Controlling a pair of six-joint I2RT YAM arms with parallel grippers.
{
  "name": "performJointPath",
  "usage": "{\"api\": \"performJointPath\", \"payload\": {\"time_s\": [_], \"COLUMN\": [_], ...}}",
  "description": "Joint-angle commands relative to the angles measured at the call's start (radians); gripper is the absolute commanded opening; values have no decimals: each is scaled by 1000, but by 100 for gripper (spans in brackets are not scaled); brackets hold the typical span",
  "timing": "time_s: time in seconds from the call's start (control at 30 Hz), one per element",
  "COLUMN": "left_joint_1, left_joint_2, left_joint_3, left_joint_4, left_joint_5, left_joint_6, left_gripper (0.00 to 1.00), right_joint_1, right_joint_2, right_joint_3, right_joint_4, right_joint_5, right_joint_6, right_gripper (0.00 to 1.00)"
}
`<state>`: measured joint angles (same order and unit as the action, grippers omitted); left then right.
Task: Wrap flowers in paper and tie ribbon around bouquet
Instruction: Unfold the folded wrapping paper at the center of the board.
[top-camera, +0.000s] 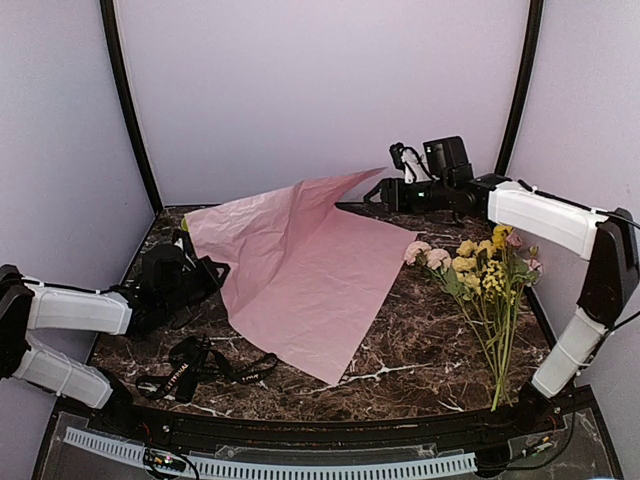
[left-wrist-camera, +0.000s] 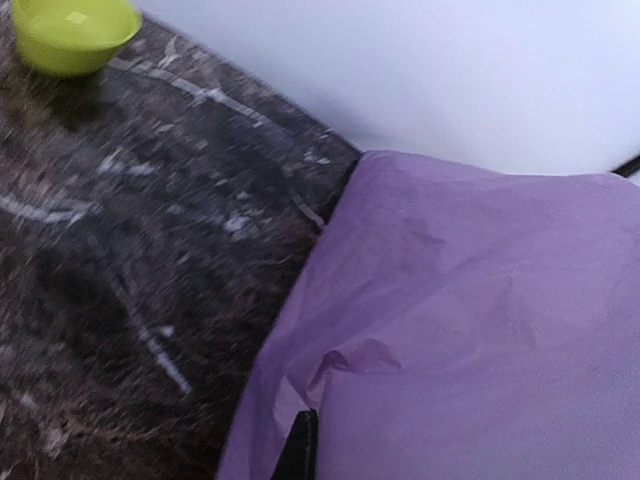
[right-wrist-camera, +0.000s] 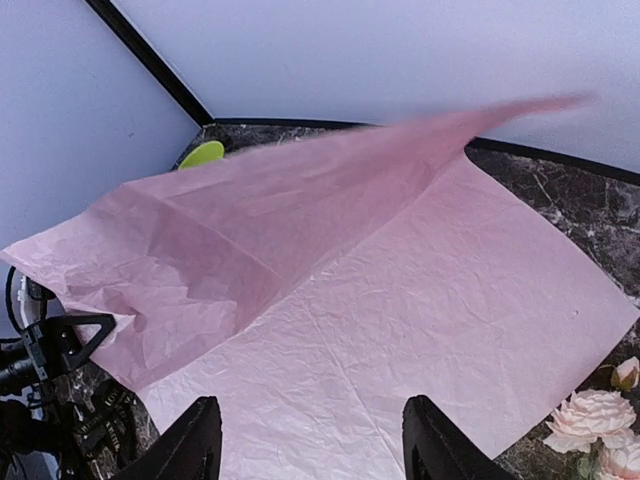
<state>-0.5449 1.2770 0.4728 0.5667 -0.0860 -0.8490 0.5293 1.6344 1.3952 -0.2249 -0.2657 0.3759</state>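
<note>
We see a dark marble table (top-camera: 420, 330) with the paper (top-camera: 310, 270) spread across its middle, its far corner lifted and pointing toward the right. The flowers (top-camera: 480, 270) lie on the right, apart from the paper. The ribbon (top-camera: 200, 365) lies near left. The left gripper (top-camera: 200, 268) is clenched on the paper's left edge. The right gripper (right-wrist-camera: 312, 410) hangs released, near the lifted corner. A green bowl (left-wrist-camera: 70, 35) sits far left.

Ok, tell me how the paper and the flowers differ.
The paper is one broad pinkish sheet, mid-table, its far flap lifted; the flowers are a thin, loose bunch lying flat on the right. Paper is plain; flowers mix yellow, cream, pink. Both rest on the table.
</note>
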Motion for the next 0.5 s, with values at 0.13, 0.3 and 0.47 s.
{"api": "performJointPath", "payload": {"time_s": [0.13, 0.3, 0.47], "left_joint_1": [75, 76, 80], "left_joint_2": [27, 47, 43], "left_joint_3": [-79, -60, -25], "left_joint_4": [-76, -135, -224], "left_joint_5": [16, 20, -22], "left_joint_6": [-210, -156, -56], "left_gripper": [0, 0, 0], "right_joint_1": [20, 67, 86], "right_joint_2": [278, 447, 509], "right_joint_3": [63, 187, 202], "right_joint_4": [-142, -230, -299], "right_joint_5": [119, 274, 353], "right_joint_6": [-124, -204, -236], "right_gripper": [63, 63, 60]}}
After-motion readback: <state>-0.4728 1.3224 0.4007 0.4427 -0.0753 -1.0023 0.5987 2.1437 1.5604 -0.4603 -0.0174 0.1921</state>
